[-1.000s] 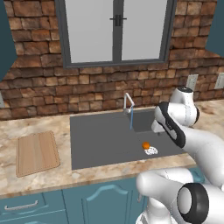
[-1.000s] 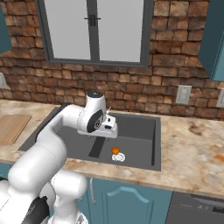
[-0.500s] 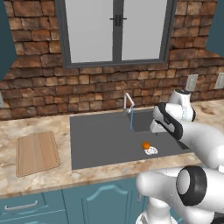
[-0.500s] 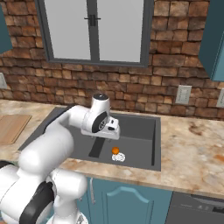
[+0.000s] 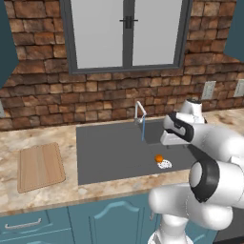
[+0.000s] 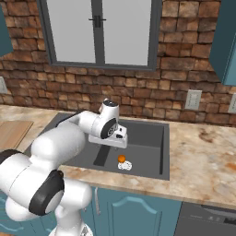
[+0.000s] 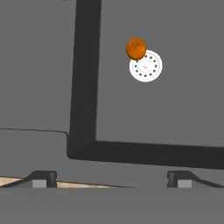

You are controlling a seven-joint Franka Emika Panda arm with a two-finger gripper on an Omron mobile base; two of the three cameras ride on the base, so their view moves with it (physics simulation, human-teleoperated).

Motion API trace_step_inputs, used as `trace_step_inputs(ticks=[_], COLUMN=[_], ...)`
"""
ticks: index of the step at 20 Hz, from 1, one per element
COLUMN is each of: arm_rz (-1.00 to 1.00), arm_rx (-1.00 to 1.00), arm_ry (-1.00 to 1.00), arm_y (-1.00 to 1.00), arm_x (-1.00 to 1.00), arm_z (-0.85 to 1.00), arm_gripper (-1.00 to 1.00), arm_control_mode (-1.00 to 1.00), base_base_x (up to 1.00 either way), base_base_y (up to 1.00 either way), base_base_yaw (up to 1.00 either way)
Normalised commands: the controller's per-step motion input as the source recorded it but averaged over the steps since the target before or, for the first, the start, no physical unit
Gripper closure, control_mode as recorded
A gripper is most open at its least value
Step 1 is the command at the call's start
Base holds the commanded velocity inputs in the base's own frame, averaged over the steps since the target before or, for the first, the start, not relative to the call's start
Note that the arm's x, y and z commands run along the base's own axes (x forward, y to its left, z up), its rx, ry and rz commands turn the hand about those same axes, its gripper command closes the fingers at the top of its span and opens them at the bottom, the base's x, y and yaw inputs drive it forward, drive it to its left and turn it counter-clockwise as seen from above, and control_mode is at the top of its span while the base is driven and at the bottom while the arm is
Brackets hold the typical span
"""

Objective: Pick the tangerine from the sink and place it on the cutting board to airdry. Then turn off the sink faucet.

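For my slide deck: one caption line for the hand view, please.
Open tool looks down into the sink, where the tangerine rests against the white drain.

Sink (image 5: 109, 157): dark-grey, matte, smooth, no shine. Drain disc (image 7: 146, 66): white, perforated, flat finish. Tangerine (image 7: 136, 48): bright orange skin w/ slight sheen. Faucet (image 5: 139, 110): thin silver-white metal, smooth. Cutting board (image 5: 40, 166), left of sink: light-brown wood, lengthwise grain lines, matte. Countertop (image 6: 205, 156): speckled beige stone look, mottled brown. Far wall (image 5: 43, 95): rough brick, red-brown. Cabinet fronts (image 5: 109, 219): teal, painted-looking, smooth. Robot arm (image 6: 69, 138): glossy white shell, dark joints.
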Motion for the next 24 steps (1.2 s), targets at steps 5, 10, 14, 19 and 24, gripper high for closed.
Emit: trace_step_inputs(ticks=[5, 10, 14, 19, 24], arm_rz=[0.0, 0.0, 0.01, 0.0, 0.0], arm_rx=[0.0, 0.0, 0.0, 0.0, 0.0], arm_ry=[0.0, 0.0, 0.0, 0.0, 0.0], arm_y=[-0.03, -0.04, -0.01, 0.0, -0.02], arm_x=[0.12, 0.1, 0.09, 0.14, 0.11], arm_z=[-0.25, -0.25, -0.26, -0.26, -0.19], arm_gripper=[-1.0, -1.0, -1.0, -1.0, -1.0], arm_control_mode=[-1.0, -1.0, -1.0, -1.0, -1.0], base_base_x=[0.0, 0.0, 0.0, 0.0, 0.0], base_base_y=[0.0, 0.0, 0.0, 0.0, 0.0], base_base_yaw=[0.0, 0.0, 0.0, 0.0, 0.0])
